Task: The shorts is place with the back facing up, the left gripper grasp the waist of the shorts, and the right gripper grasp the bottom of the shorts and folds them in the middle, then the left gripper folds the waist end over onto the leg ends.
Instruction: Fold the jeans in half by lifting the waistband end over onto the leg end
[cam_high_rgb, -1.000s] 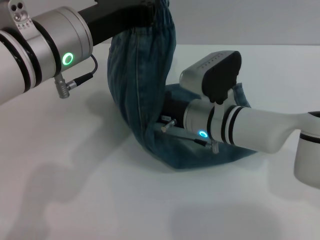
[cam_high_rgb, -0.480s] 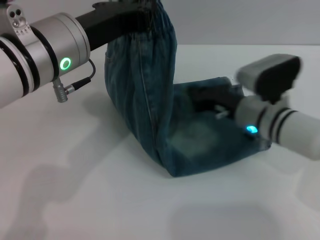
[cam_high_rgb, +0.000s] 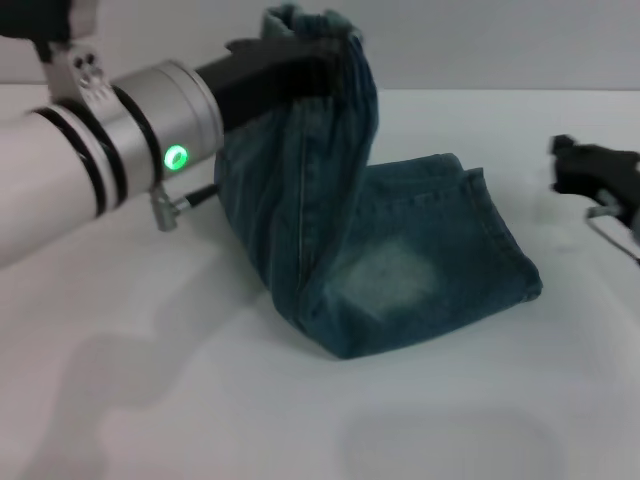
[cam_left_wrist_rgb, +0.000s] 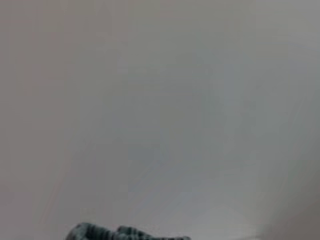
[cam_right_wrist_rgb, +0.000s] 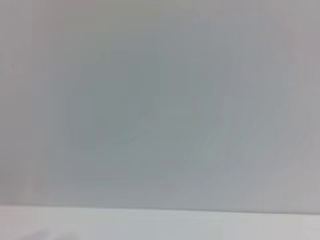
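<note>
So the left pincer (cam_high_rgb: 325, 62) is up in the air over the white surface (cam_high_rgb: 150, 400), pinching the waist of the shorts (cam_high_rgb: 318, 25) between its black fingers. You can see the puckered denim band bunched right above the claw, and the green light glows on the silver wrist behind it.

The shorts (cam_high_rgb: 400, 270) hang down from that grip in a tall curtain of denim, then bend at the near edge and lie flat across the surface toward the robot's right. The flat part is doubled over, with a faded pale patch showing on top. The leg ends (cam_high_rgb: 480, 215) sit on the surface at the far right side of the flat part, hems stacked, well below the lifted waist.

The right pincer (cam_high_rgb: 590, 175) is off at the right edge of the head view, clear of the denim, touching nothing. Can't tell if its fingers are spread or pressed together.

The left wrist view only catches a sliver of ruffled denim along one edge.
</note>
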